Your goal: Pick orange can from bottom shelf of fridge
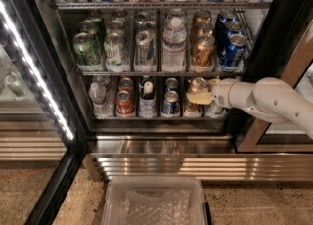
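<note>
The orange can [197,85], copper-coloured with a silver top, is held up at the right of the bottom shelf [146,118] of the fridge [274,18]. My gripper [199,97] reaches in from the right on a white arm [264,99]. It lies across the front of the orange can at mid-height, touching it. The can is held in my gripper, off the wire rack. Its lower body is partly hidden behind the gripper.
A blue can [171,102], a dark bottle [146,99], a red can [124,102] and a water bottle [98,99] share the bottom shelf to the left. The rack above is full of cans. A clear plastic bin [154,202] sits on the floor before the ribbed steel base [195,165]. The glass door [34,67] stands open at left.
</note>
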`<state>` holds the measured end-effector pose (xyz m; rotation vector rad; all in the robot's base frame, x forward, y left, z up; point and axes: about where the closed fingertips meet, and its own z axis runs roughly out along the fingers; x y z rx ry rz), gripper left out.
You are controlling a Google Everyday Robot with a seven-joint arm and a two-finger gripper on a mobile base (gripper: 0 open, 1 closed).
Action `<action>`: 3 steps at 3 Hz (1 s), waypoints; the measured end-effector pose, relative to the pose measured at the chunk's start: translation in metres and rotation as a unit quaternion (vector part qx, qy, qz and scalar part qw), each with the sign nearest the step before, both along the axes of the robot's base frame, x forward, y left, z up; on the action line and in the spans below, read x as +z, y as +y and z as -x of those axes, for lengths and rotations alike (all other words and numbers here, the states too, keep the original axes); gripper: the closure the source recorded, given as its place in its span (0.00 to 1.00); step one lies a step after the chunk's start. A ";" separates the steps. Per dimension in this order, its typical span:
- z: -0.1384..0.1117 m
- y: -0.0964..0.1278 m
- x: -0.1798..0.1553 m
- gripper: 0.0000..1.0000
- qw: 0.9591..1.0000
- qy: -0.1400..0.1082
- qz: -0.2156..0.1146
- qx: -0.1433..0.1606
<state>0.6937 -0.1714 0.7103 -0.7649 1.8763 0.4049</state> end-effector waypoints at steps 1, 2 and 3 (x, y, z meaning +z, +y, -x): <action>0.000 0.000 0.000 1.00 1.000 0.000 0.000 0.000; 0.011 0.004 0.002 1.00 1.000 0.016 -0.005 0.017; 0.047 -0.004 0.022 1.00 0.997 0.052 -0.042 0.042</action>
